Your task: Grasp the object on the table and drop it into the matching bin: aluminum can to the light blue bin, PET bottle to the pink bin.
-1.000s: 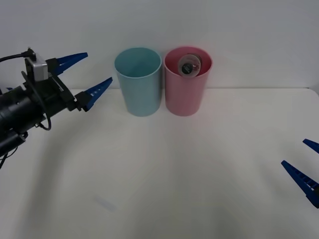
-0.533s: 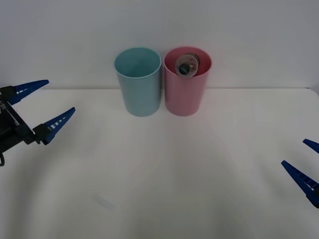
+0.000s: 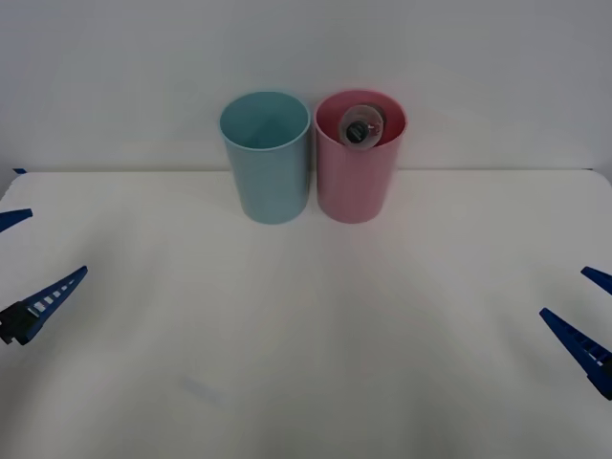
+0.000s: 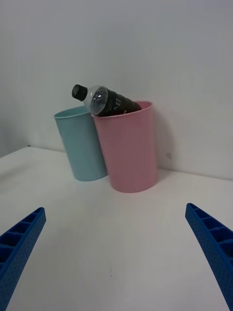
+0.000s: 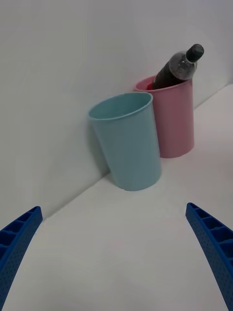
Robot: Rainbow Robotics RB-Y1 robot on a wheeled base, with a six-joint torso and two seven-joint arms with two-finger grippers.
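Note:
The PET bottle (image 3: 361, 125), black-capped with dark contents, leans inside the pink bin (image 3: 356, 182) with its neck sticking out over the rim. In the right wrist view the PET bottle (image 4: 104, 100) tilts toward the light blue bin (image 4: 81, 146), which stands beside the pink bin (image 4: 129, 151). The light blue bin (image 3: 266, 161) stands just left of the pink one at the back of the table (image 3: 306, 335). My left gripper (image 3: 26, 263) hangs open at the table's left edge, far from both bins. At the right edge my right gripper (image 3: 588, 316) is open and holds nothing.
A plain white wall rises right behind the two bins. A faint small mark (image 3: 203, 390) lies on the table toward the front left. Wide bare tabletop stretches between both grippers and the bins.
My left gripper has drawn back from beside the light blue bin to the table's left edge, staying open. The bottle has stayed in the pink bin. The right arm has not moved.

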